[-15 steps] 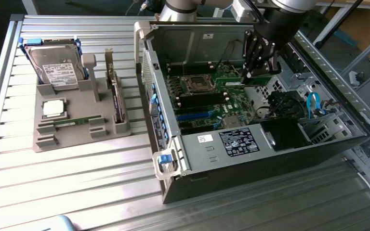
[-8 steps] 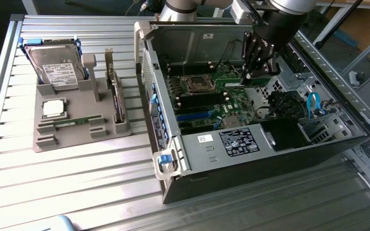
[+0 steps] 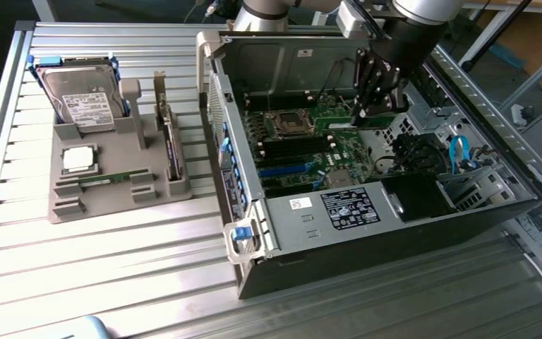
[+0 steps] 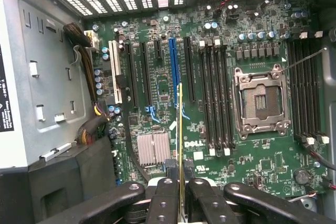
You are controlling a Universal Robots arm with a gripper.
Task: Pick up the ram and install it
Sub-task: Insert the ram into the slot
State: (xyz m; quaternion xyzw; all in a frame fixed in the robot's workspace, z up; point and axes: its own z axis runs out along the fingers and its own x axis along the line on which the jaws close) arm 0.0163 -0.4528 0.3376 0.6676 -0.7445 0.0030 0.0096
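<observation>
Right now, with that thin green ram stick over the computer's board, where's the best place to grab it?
Pinch its two flat faces near the edge facing away from the motherboard, coming from above. The ram is a thin blade, so the gripper closes across its thickness, as it does here, leaving the slot-side edge free.

Open tower case (image 3: 290,233) lying on its side on the slatted metal bench (image 3: 111,275), motherboard (image 4: 157,103) facing up, metal-framed CPU socket (image 4: 261,99), one blue slot (image 4: 174,61) among the black ones. Over on the exterior view's left there's a grey holder (image 3: 111,201) with a hard drive (image 3: 81,99) and a square silver processor (image 3: 79,158).
</observation>
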